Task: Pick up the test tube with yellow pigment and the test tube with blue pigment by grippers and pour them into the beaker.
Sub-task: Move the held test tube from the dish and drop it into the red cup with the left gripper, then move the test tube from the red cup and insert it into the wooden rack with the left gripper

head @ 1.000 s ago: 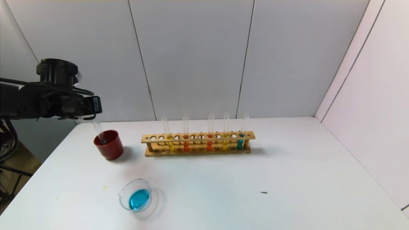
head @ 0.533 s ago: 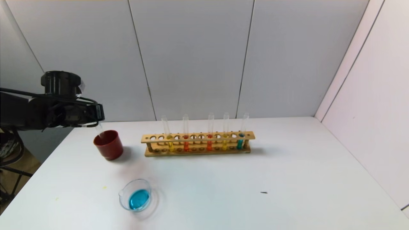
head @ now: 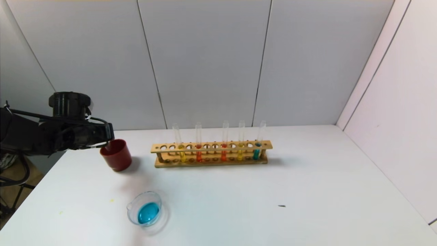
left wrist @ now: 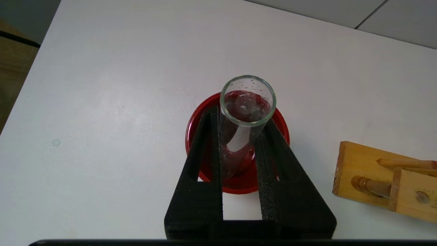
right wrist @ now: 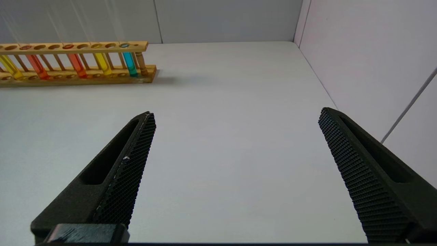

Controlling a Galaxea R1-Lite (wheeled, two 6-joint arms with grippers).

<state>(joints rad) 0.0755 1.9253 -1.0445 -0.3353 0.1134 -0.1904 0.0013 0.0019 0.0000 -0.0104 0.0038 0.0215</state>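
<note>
My left gripper (head: 108, 138) is at the far left of the table, right over the dark red cup (head: 116, 155). It is shut on an empty clear test tube (left wrist: 239, 143) that stands down inside the cup (left wrist: 240, 182). The yellow pigment tubes (head: 182, 155) (head: 240, 154) and the blue pigment tube (head: 256, 153) stand in the wooden rack (head: 211, 147). The beaker (head: 132, 204) sits near the front left and holds blue liquid. My right gripper (right wrist: 236, 112) is open and empty over bare table, out of the head view.
Two orange-red tubes (head: 199, 156) stand in the rack between the yellow ones. The rack's end (left wrist: 375, 177) lies close beside the cup. Grey walls close the back and the right side. A small dark speck (head: 282, 206) lies on the table.
My left gripper has come down with the empty tube, so the tube has sunk into the red cup. Nothing else has moved.
</note>
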